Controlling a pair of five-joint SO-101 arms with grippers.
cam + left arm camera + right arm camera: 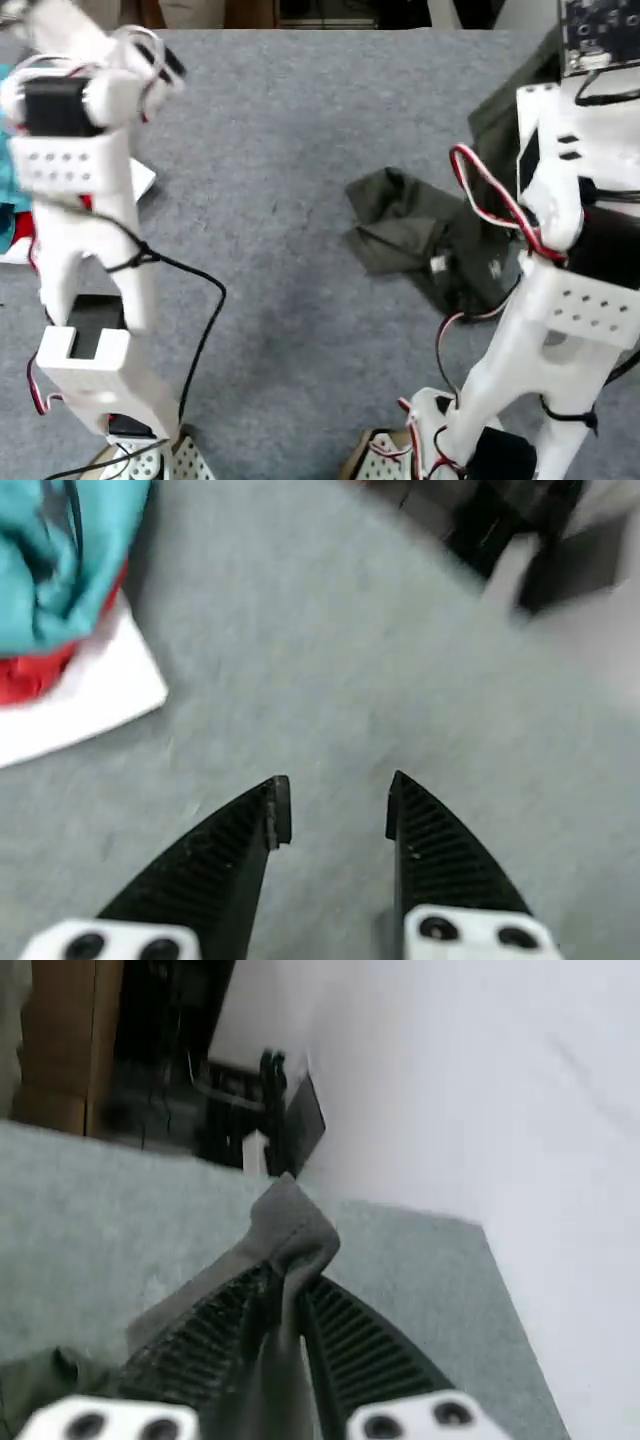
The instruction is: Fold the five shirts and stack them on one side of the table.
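Right wrist view: we note R gripper clamped on fold of olive shirt, held above grey table. Rest of shirt crumpled on table. L gripper jaws apart, holding nothing, well apart from olive shirt, near teal/red/white stack.

a: how much of the olive shirt shows?
b: only part. the right arm covers its far side.
a: and the teal shirt?
b: well apart from the olive shirt, cut off by the picture's edge, like the red layer and white layer beneath it. the dark shapes are too blurred to name.
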